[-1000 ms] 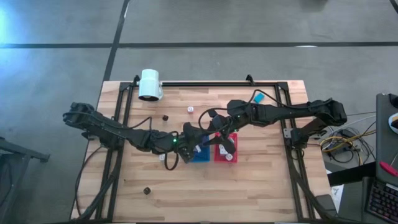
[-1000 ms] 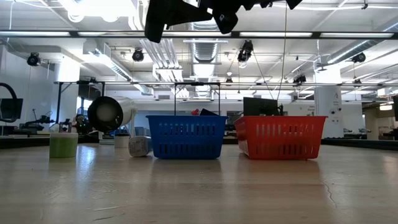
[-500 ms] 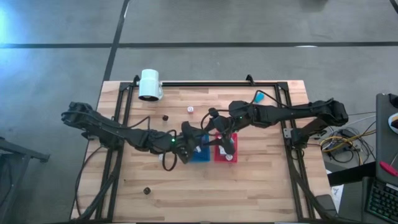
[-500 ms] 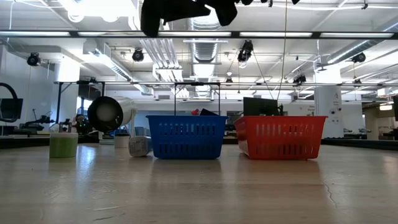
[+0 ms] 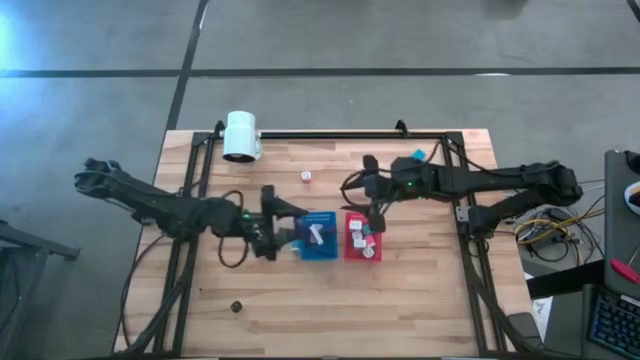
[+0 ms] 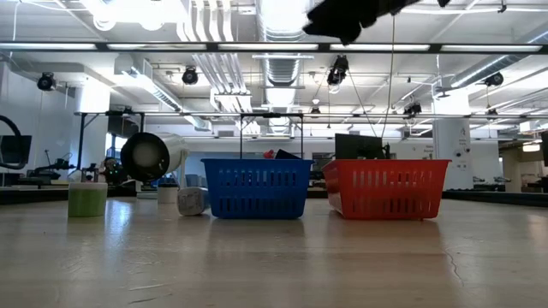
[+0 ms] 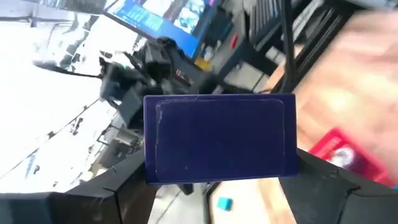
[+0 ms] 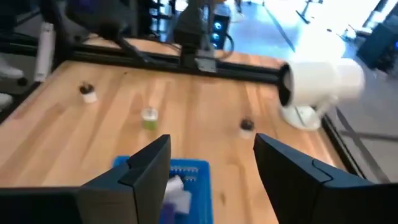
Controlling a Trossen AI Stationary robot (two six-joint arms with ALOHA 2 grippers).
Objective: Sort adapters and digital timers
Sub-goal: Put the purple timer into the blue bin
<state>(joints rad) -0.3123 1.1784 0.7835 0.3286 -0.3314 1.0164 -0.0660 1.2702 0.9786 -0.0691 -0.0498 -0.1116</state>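
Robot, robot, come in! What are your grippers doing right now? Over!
Left gripper shut on dark blue digital timer, beside blue basket. Right gripper open, empty, above red basket. Nothing in the way.

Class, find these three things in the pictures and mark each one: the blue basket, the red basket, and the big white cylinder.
blue basket (image 6: pixel 256 190): low view, middle of its slotted front wall.
red basket (image 6: pixel 386 188): low view, middle of its slotted front wall.
big white cylinder (image 5: pixel 241 136): high view, middle of its rounded side.

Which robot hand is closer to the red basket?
The right. The right gripper hangs open just above the red basket, at its far edge. The left gripper, holding a dark blue timer, is farther off, beyond the blue basket.
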